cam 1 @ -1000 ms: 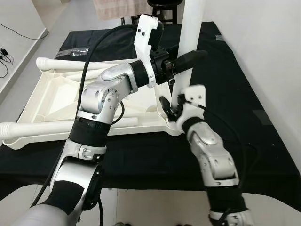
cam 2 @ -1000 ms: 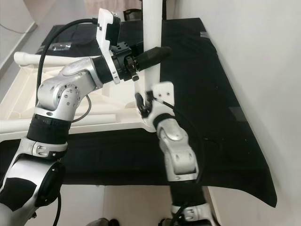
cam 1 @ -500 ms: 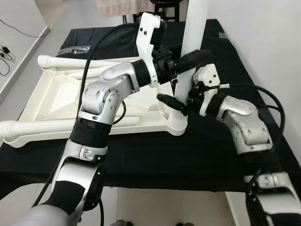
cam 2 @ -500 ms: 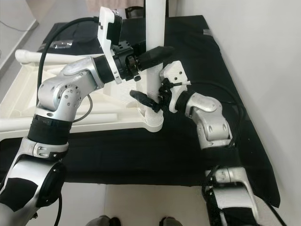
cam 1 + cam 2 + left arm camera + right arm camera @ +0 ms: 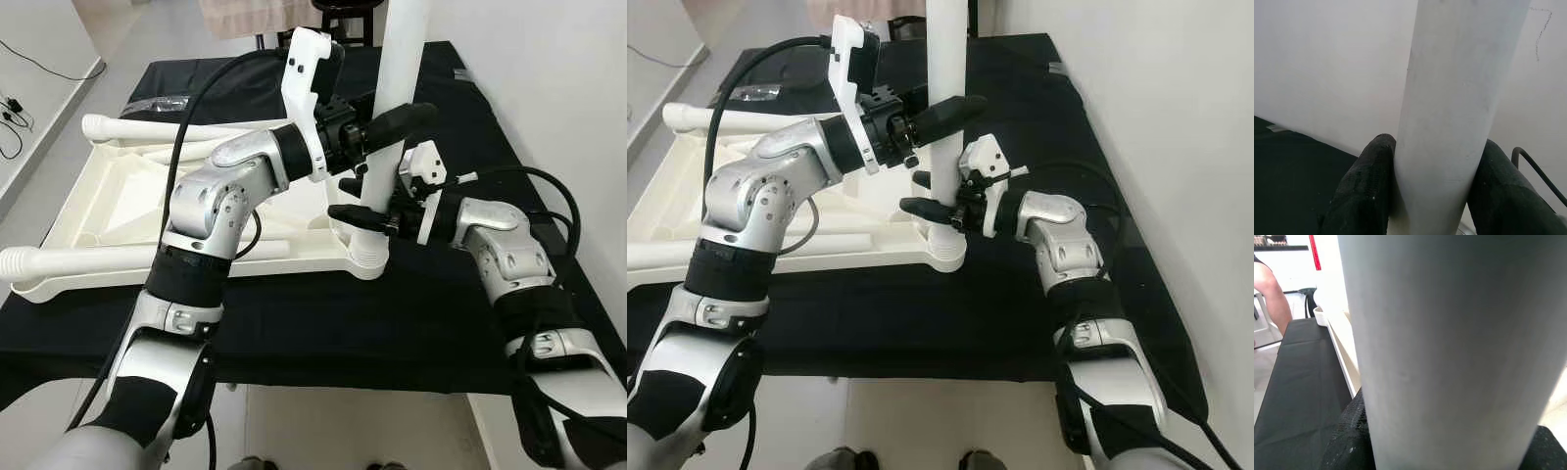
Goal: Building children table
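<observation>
A white table top (image 5: 118, 201) lies upside down on the black-covered table (image 5: 294, 323). One white table leg (image 5: 397, 59) stands upright in its near right corner socket (image 5: 364, 257). My left gripper (image 5: 407, 116) is shut on this leg partway up, and the fingers (image 5: 1364, 186) press both sides of the leg (image 5: 1449, 107). My right gripper (image 5: 348, 198) comes in from the right, lower down just above the socket. It is shut on the same leg (image 5: 1449, 333), one finger (image 5: 1349, 440) on each side.
Two more white legs are lying loose and flat, one at the far left (image 5: 147, 129) and one at the near left (image 5: 98, 259). A white wall (image 5: 549, 88) runs close along the right. Part of a person (image 5: 1273, 289) shows beyond the table.
My right arm has swung out to the right, and its gripper, earlier low by the socket, has closed around the upright leg. My left gripper keeps its hold.
</observation>
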### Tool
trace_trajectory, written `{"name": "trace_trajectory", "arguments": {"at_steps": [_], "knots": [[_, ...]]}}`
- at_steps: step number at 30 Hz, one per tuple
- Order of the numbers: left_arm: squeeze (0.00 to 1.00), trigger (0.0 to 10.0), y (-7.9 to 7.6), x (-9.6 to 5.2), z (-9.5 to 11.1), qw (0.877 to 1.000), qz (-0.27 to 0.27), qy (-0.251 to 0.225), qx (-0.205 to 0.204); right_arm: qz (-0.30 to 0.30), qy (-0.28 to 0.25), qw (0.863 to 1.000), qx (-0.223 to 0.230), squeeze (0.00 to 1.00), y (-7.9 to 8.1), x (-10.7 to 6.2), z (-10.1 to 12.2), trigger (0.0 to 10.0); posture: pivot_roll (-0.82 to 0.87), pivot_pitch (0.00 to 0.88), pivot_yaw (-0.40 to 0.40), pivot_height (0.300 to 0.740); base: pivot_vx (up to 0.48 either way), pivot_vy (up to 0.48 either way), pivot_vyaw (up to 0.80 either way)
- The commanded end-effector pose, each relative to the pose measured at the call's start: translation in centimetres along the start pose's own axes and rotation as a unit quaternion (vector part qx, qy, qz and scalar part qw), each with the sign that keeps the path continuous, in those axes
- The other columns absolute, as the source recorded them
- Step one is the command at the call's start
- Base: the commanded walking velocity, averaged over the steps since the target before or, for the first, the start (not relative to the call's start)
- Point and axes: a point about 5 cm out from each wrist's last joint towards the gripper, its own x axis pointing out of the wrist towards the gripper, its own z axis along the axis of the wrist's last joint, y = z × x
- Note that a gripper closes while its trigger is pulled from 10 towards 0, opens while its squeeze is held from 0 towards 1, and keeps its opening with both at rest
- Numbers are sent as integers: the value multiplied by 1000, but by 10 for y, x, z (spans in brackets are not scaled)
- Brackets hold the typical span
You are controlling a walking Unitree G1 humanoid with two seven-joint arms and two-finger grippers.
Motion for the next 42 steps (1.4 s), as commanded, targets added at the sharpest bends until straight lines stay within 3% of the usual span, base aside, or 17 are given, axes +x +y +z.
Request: {"name": "trace_trajectory", "arguments": {"at_steps": [1,2,7,8,9,10,11,12,14,18,25,26,31,36,37,41,42], "knots": [[0,0,-10,6,-4,999,-40,0,-10,8,-7,1000,9,0,2,7,-2,0,42,138,40,740,0,0,0],[1000,0,-11,6,-5,999,-43,-3,-16,2,-6,1000,7,0,1,5,-4,0,34,138,43,740,0,0,0],[1000,0,-12,6,-6,998,-49,-6,-26,-2,-6,1000,2,0,0,3,-7,0,34,138,43,740,0,0,0],[0,10000,-8,6,-3,999,-31,-8,-32,-34,33,999,2,0,4,2,-19,0,27,145,35,740,0,0,0],[0,10000,-4,5,0,999,-15,-13,-37,-68,72,995,-4,0,11,2,-31,0,27,146,34,740,0,0,0],[0,10000,2,4,4,999,8,-15,-37,-192,121,974,15,0,32,6,-55,0,20,152,17,740,0,0,0],[0,10000,6,2,7,999,25,-15,-35,-237,152,958,48,0,65,12,-72,0,26,154,16,740,0,0,0],[0,10000,6,2,7,999,25,-15,-35,-237,152,958,48,0,65,12,-72,0,26,154,16,740,0,0,0],[0,10000,10,-1,9,999,34,-16,-34,-299,149,938,92,0,96,20,-77,0,34,164,29,740,0,0,0],[0,10000,10,0,11,999,30,-18,-37,-334,123,928,110,0,84,33,-74,0,24,148,40,740,0,0,0],[0,10000,10,2,11,999,29,-12,-26,-325,97,937,77,0,72,44,-60,0,20,138,36,740,0,0,0],[0,0,9,2,12,999,26,-18,-30,-334,100,934,77,0,73,43,-57,0,18,136,37,740,0,0,0],[0,0,4,0,10,999,10,-12,-29,-363,109,921,86,0,82,41,-49,0,19,137,41,740,0,0,0],[0,0,2,0,8,1000,3,-6,-26,-360,103,922,92,0,81,42,-48,0,19,136,44,740,0,0,0],[0,0,1,1,7,1000,2,-2,-23,-356,93,926,87,0,75,42,-44,10000,22,134,46,740,0,0,0],[0,0,1,2,5,1000,0,4,-19,-347,83,931,78,0,64,39,-38,10000,23,131,46,740,0,0,0],[0,0,1,4,4,1000,-2,7,-17,-332,71,938,68,0,53,35,-33,10000,27,131,45,740,0,0,0]]}}
